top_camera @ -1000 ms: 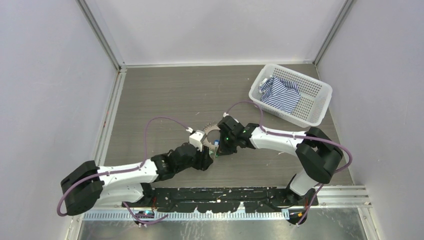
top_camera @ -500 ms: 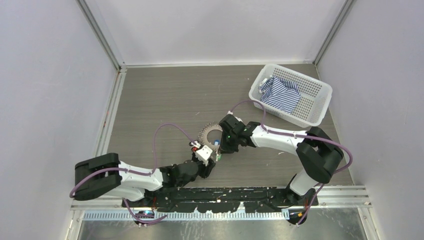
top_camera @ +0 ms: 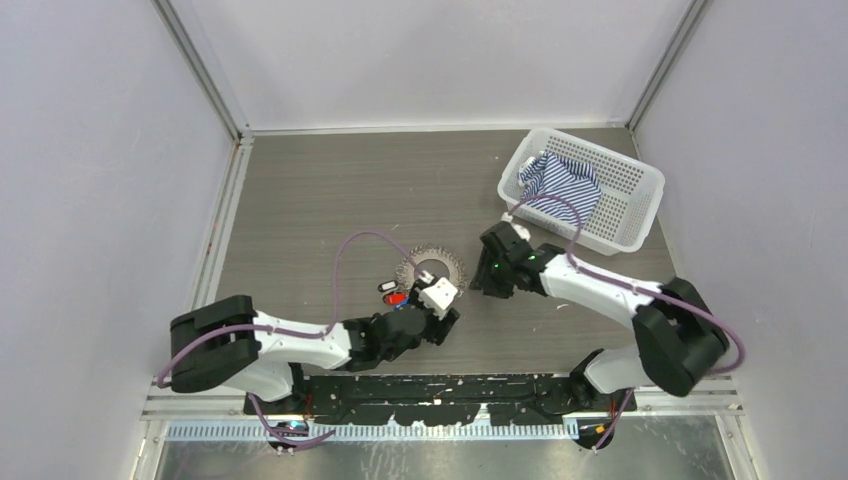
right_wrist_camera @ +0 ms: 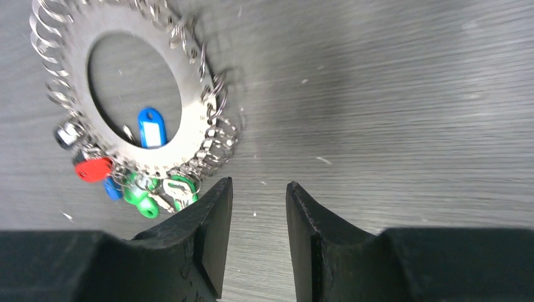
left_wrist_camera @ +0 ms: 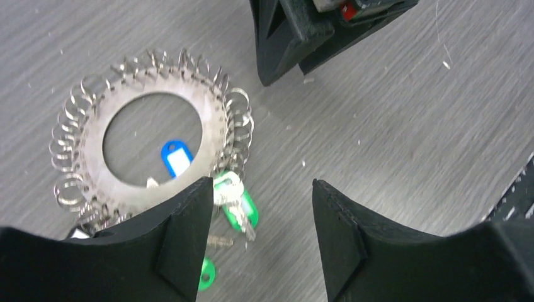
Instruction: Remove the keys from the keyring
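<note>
The keyring (top_camera: 430, 268) is lying flat on the grey table (top_camera: 320, 190), in the gap between the two arms, with its coiled rim showing most of the way round in the left wrist view (left_wrist_camera: 92, 141) and the right wrist view (right_wrist_camera: 192, 100). The keys (top_camera: 398, 294) are bunching at the ring's near left edge. A blue tag (left_wrist_camera: 176, 157) is lying inside the open centre, a red tag (right_wrist_camera: 94, 168) is sitting at the rim, and green tags (right_wrist_camera: 142, 198) are spilling just outside it. The left pincer (top_camera: 447, 312) is hovering just beside the near edge of the ring. Its jaws are standing wide apart (left_wrist_camera: 261, 189) and gripping nothing, and a green key (left_wrist_camera: 242, 211) is lying close to one fingertip. The right pincer (top_camera: 480, 278) is hanging to the right of the ring, clear of it. Its jaws are standing partly apart (right_wrist_camera: 258, 185), with only bare table showing between them. A white perforated basket (top_camera: 640, 205) is sitting at the far right corner, holding a striped cloth (top_camera: 560, 185).
</note>
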`<state>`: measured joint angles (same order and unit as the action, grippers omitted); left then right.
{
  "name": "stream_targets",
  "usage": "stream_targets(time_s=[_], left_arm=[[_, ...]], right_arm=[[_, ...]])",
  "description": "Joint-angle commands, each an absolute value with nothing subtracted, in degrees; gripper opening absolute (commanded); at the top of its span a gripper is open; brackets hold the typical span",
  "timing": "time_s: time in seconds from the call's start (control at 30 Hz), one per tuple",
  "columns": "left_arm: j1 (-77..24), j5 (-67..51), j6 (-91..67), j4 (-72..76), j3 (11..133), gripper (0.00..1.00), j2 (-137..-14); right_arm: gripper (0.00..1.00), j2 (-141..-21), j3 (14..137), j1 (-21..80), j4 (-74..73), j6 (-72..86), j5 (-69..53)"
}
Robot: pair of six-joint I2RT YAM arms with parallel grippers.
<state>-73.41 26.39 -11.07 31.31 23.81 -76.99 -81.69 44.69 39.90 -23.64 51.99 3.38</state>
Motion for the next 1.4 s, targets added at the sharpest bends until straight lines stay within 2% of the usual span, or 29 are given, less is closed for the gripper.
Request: stream_targets(time_s=[0.0, 0.13, 0.43, 0.63, 1.37], left_arm=[[-72.41, 30.12, -14.11, 16.95, 34.06, 0.57, -81.57], [-71.15, 29.98, -21.01, 2.86, 43.04, 0.45, -86.25], [-69.04, 28.77, -30.77, -16.41, 53.82, 0.42, -91.9], [-68.3, 25.62, -33.81, -17.81, 54.46, 0.39, -93.23], [-64.62, 19.75, -34.23, -11.94, 53.07, 0.41, -97.03]], right_arm=[[0.42, -73.31, 43.06, 35.79, -25.56, 50.12, 6.41], [0.42, -69.74, 41.19, 32.93, -26.34, 49.22, 5.46], [0.42, -67.08, 38.89, 31.03, -25.88, 48.43, 4.09], [0.42, -66.31, 38.06, 30.64, -25.93, 48.25, 4.05], [0.42, -67.17, 37.71, 30.46, -25.31, 47.96, 3.78]])
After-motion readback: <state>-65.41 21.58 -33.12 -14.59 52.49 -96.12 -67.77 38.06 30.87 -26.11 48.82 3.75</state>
